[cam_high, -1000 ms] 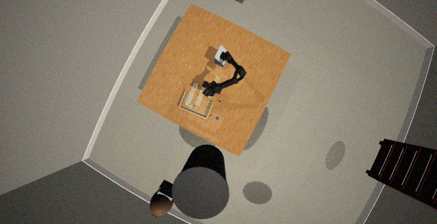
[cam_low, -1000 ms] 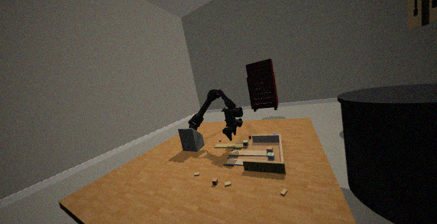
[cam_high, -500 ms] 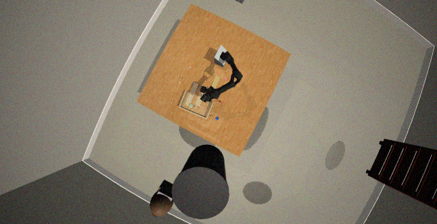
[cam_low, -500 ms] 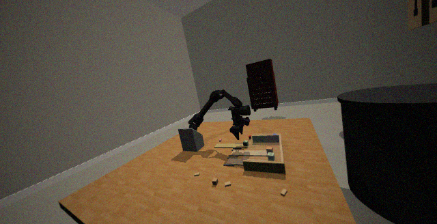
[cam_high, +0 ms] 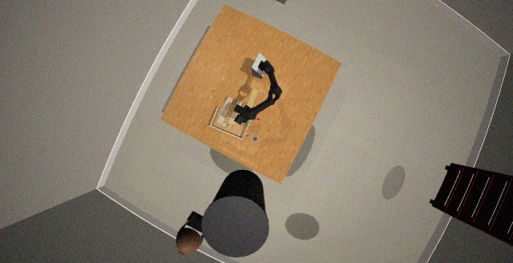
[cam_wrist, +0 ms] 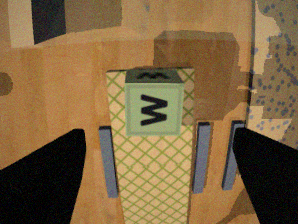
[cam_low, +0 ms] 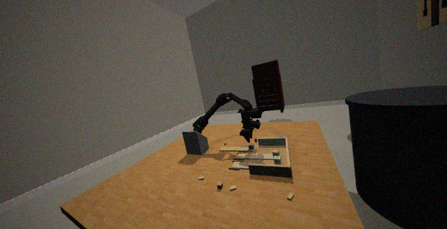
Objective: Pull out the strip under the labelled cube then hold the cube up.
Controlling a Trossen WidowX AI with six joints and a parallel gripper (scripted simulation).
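A green cube marked W (cam_wrist: 153, 111) (cam_low: 251, 146) rests near the far end of a pale strip with green lattice lines (cam_wrist: 155, 175) (cam_low: 230, 149) (cam_high: 252, 96). My gripper (cam_wrist: 161, 138) (cam_low: 248, 141) is open above the strip. In the wrist view its fingers stand wide on both sides of the strip, level with the cube's near edge, and touch neither. The cube is hidden under the arm in the top view. Another strip (cam_low: 260, 156) lies farther over. A second green cube (cam_low: 276, 160) (cam_high: 224, 124) is inside the open-fronted box (cam_low: 270, 171) (cam_high: 227, 131).
Short blue-grey rails (cam_wrist: 108, 162) (cam_wrist: 201, 159) flank the lattice strip. An orange-brown cube (cam_low: 275, 153) is in the box. A speckled surface (cam_wrist: 282, 65) shows at right in the wrist view. A blue cube (cam_high: 255, 139) and a red piece (cam_high: 258, 119) lie outside the box.
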